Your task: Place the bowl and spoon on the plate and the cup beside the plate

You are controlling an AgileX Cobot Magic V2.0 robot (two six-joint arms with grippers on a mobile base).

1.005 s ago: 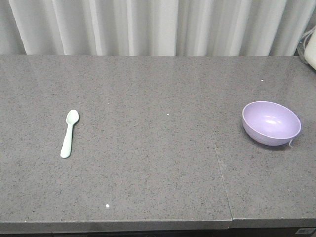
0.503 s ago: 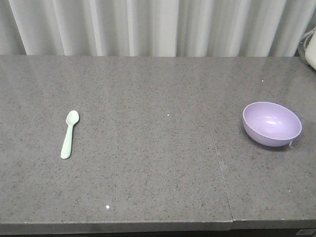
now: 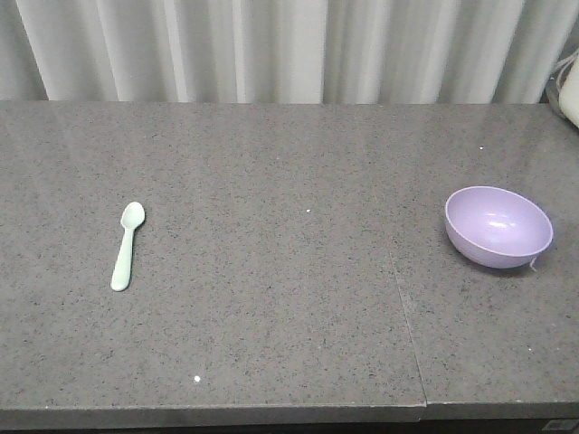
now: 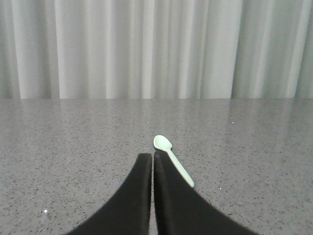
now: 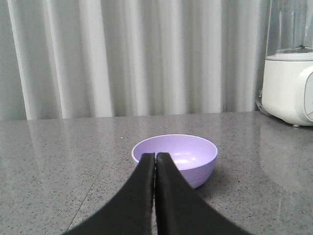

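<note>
A mint-green spoon (image 3: 126,246) lies flat on the grey counter (image 3: 271,298) at the left, head pointing away. A lilac bowl (image 3: 498,226) stands on the right, open side up. Neither arm shows in the front view. In the left wrist view my left gripper (image 4: 152,155) is shut and empty, its tips well short of the spoon (image 4: 172,159). In the right wrist view my right gripper (image 5: 155,155) is shut and empty, in front of the bowl (image 5: 177,155). The plate and the cup are out of view.
A white appliance (image 5: 290,88) with a clear jar stands at the counter's far right (image 3: 568,95). A seam (image 3: 404,316) runs across the counter between spoon and bowl. Pale curtains hang behind the back edge.
The front view shifted very slightly between one second ago and now; spoon and bowl have not moved on the counter.
</note>
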